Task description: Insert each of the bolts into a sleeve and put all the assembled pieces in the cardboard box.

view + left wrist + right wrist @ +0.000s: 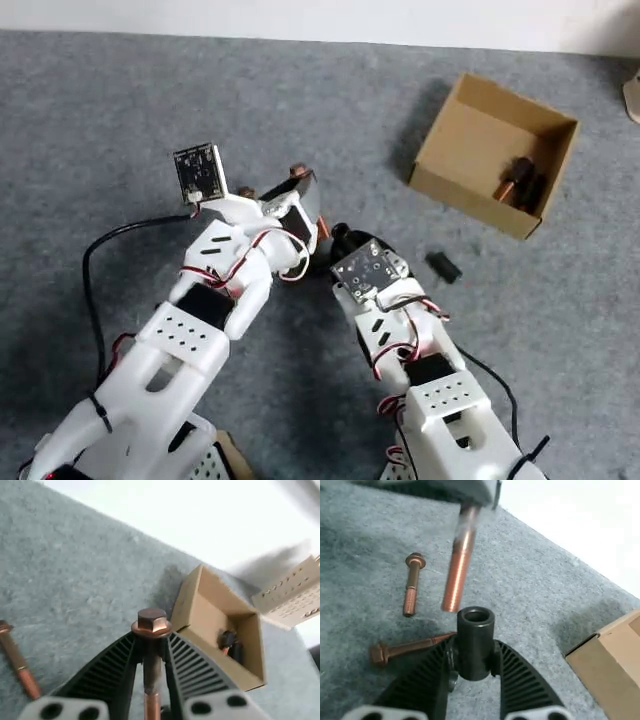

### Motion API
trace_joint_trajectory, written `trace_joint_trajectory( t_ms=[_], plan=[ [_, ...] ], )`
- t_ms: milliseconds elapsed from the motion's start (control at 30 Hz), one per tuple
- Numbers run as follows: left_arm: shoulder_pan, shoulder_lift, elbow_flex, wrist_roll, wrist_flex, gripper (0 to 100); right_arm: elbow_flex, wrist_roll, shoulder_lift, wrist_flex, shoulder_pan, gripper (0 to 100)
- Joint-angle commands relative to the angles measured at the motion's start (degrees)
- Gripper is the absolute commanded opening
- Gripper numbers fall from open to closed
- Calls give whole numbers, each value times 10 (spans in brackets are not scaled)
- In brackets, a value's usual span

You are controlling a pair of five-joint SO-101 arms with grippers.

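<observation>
High view: the cardboard box (460, 200) holds assembled pieces (520, 182) — two can be made out. One loose sleeve (443, 266) lies on the desk (120, 120).
Left wrist view: the left tool (151, 639) is clamped on one bolt (151, 622), shank along the fingers.
Right wrist view: the right tool (474, 649) is pinched on one sleeve (475, 630) — bore upward, just below the bolt's tip. Two loose bolts (411, 582) lie flat.
</observation>
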Motion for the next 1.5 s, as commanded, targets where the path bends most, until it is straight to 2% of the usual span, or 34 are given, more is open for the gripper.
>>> trace_joint_trajectory(
  t_ms=[0, 967, 1200, 1467],
  plan=[
    [12, -29, -11, -5, -21, 5, -6, 5, -15, 2, -6, 5],
    [14, -23, -17, -4, -23, 5, -6, 3, -15, 2, -7, 5],
    [14, 63, -19, -2, -94, 5, -6, 3, -15, 2, -4, 5],
    [25, 87, -15, -4, -92, 5, -6, 2, -15, 2, -3, 5]
  ],
)
